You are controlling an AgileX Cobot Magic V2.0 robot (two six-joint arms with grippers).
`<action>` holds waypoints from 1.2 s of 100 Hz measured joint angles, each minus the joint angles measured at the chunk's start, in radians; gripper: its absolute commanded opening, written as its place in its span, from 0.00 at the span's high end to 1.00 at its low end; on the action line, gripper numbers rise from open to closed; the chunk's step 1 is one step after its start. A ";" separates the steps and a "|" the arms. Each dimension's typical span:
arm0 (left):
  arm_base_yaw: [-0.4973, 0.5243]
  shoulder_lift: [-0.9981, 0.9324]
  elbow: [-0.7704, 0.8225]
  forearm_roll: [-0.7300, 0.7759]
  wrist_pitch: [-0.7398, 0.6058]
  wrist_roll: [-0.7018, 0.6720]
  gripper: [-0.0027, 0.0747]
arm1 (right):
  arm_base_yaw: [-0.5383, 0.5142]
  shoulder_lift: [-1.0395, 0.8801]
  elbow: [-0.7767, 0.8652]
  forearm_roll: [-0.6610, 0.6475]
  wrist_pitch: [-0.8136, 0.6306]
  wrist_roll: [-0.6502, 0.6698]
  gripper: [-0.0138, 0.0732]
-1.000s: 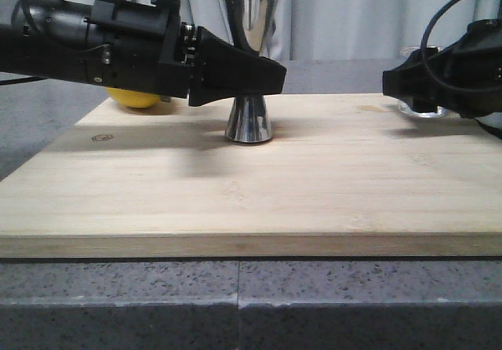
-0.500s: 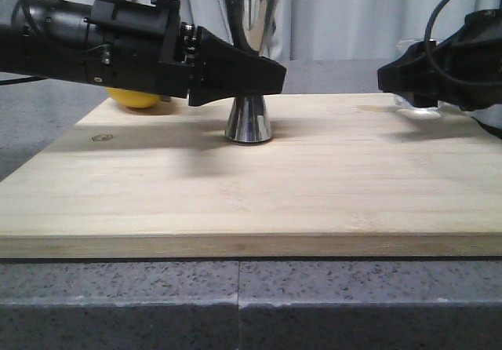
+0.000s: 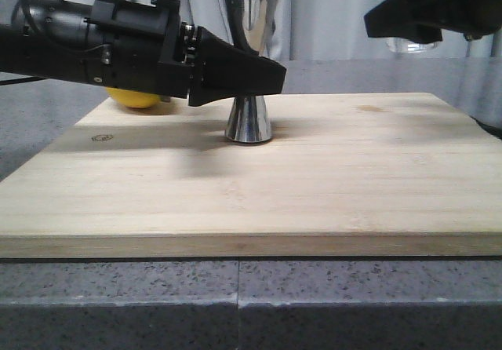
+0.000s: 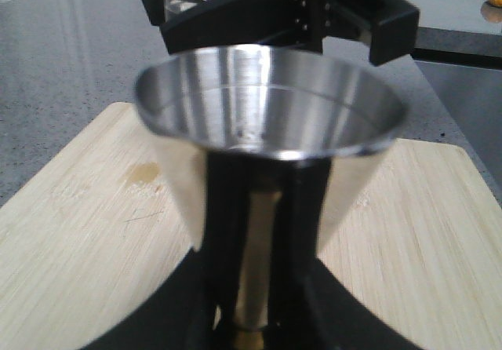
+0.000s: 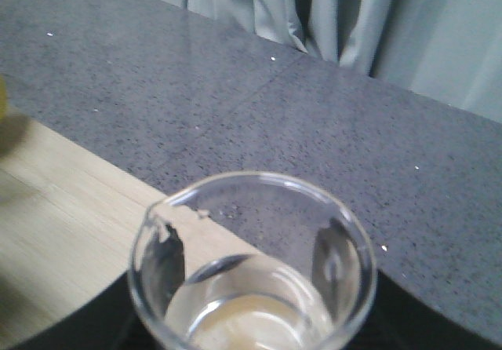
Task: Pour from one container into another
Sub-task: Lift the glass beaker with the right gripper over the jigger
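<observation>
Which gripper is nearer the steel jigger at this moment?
Left. The left gripper is clamped around the steel jigger at its waist. The right gripper is raised up off to its right, holding the glass beaker.

a pale wooden board (image 3: pixel 259 185) lies on the grey speckled desk (image 3: pixel 235 303). a yellow rounded object (image 3: pixel 135 97) sits at the board's far left corner. grey curtains (image 3: pixel 329 12) hang behind.

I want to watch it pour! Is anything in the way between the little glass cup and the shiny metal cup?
Nothing visible blocks it. The right hand holds the glass beaker up in open air, right of the steel jigger. The jigger's mouth is open; the left hand only grips its waist.
</observation>
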 measured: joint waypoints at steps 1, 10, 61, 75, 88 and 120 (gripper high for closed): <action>0.000 0.000 0.000 0.000 0.000 0.000 0.88 | 0.000 0.000 -0.003 -0.021 0.000 0.011 0.53; 0.000 0.000 0.000 0.000 0.000 0.000 0.88 | 0.000 0.000 -0.036 -0.155 0.000 0.145 0.53; 0.000 0.000 0.000 0.000 0.000 0.000 0.88 | 0.033 0.000 -0.195 -0.864 -0.088 0.684 0.53; 0.000 0.000 0.000 0.000 0.000 0.000 0.88 | 0.070 0.000 -0.231 -0.946 -0.091 0.724 0.53; 0.000 0.000 0.000 0.000 0.000 0.000 0.88 | 0.089 0.000 -0.255 -1.004 -0.084 0.741 0.53; 0.000 0.000 0.000 0.000 0.000 0.000 0.88 | 0.115 0.007 -0.316 -1.105 -0.058 0.753 0.53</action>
